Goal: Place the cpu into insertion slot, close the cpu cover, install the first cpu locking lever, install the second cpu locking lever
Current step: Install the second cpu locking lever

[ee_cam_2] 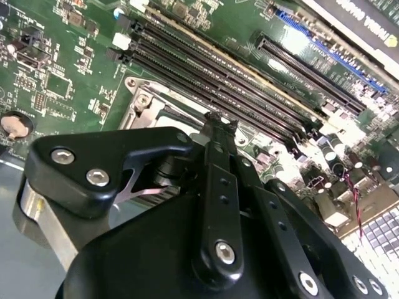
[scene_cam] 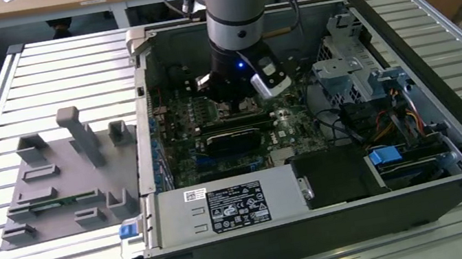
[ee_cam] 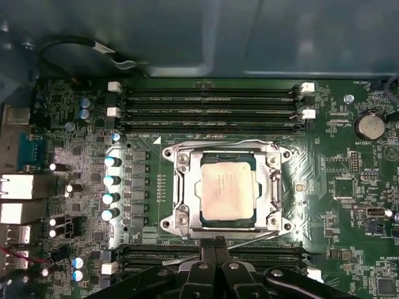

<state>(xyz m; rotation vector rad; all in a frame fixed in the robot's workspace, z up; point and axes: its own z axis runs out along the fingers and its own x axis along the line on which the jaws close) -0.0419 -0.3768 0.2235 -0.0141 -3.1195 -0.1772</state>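
Silvery-beige metal is showing at the middle of the first wrist view, where the cpu (ee_cam: 228,190) is lying flat inside the insertion slot (ee_cam: 194,163), framed by the cpu cover (ee_cam: 272,187), which is sitting down around the chip with its square opening over it. Green motherboard (ee_cam: 324,180) is surrounding the socket, with long black memory slots (ee_cam: 212,106) running beside it. In that view the gripper (ee_cam: 215,246) is hovering just at the socket's edge, its black fingers pressed together with nothing between them; in the second wrist view the gripper (ee_cam_2: 219,124) is likewise closed just over the socket frame. In the exterior view the arm (scene_cam: 236,10) is reaching down into the open computer case (scene_cam: 455,136), near the cpu socket
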